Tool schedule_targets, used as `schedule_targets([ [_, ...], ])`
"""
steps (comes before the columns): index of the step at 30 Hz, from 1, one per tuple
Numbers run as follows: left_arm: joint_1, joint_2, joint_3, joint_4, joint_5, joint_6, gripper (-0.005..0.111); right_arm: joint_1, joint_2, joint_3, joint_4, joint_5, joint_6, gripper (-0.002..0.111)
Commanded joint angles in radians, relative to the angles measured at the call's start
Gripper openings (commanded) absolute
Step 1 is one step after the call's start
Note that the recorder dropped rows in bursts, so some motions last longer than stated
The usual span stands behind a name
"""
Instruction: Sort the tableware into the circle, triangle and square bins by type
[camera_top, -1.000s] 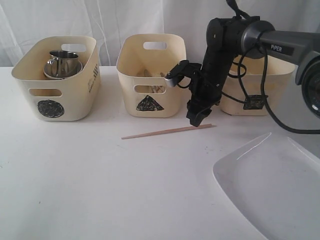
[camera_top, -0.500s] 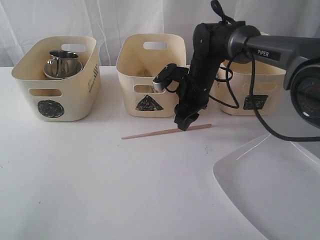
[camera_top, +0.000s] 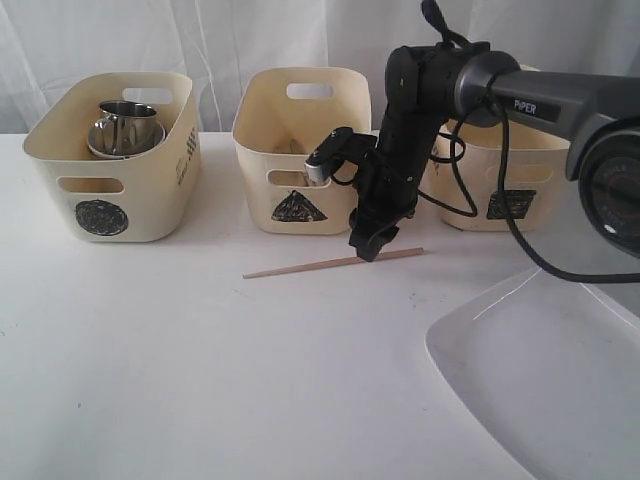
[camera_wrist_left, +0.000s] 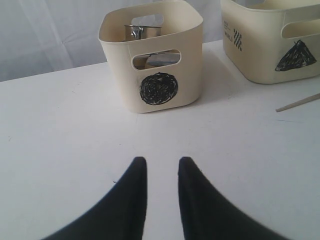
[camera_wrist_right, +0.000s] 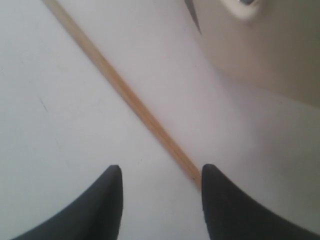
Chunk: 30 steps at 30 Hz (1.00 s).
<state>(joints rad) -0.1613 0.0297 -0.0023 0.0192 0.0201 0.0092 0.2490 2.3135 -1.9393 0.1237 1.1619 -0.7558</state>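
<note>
One wooden chopstick (camera_top: 330, 263) (camera_wrist_right: 125, 92) lies on the white table in front of the triangle bin (camera_top: 300, 150). My right gripper (camera_top: 368, 247) (camera_wrist_right: 160, 175) hangs open just over its right part, and the stick runs under one fingertip. The circle bin (camera_top: 115, 160) (camera_wrist_left: 150, 55) holds a steel mug (camera_top: 125, 125) in a steel bowl. The square bin (camera_top: 510, 180) stands behind my right arm. A large white rectangular plate (camera_top: 545, 370) lies at the front right. My left gripper (camera_wrist_left: 160, 162) is open and empty over bare table, facing the circle bin.
A white curtain hangs behind the bins. The right arm's cable (camera_top: 520, 230) droops in front of the square bin. The triangle bin (camera_wrist_left: 275, 40) shows at the edge of the left wrist view, with the chopstick's tip (camera_wrist_left: 297, 103) near it.
A second ago the right gripper stood further right over the chopstick's end; it moved left along the stick and has held still for the last half second.
</note>
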Motion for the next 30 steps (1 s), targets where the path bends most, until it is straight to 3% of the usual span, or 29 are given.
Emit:
schedule_targets([
  [1, 0.000, -0.007, 0.002, -0.002, 0.000, -0.009, 0.028, -0.001, -0.006, 0.009, -0.030, 0.059, 0.019, 0.046],
  [24, 0.000, -0.007, 0.002, -0.002, 0.000, -0.009, 0.028, -0.003, -0.172, 0.056, -0.002, 0.034, 0.035, 0.046],
  [30, 0.000, -0.007, 0.002, -0.002, 0.000, -0.009, 0.028, -0.003, -0.254, 0.184, 0.000, -0.003, 0.045, 0.046],
])
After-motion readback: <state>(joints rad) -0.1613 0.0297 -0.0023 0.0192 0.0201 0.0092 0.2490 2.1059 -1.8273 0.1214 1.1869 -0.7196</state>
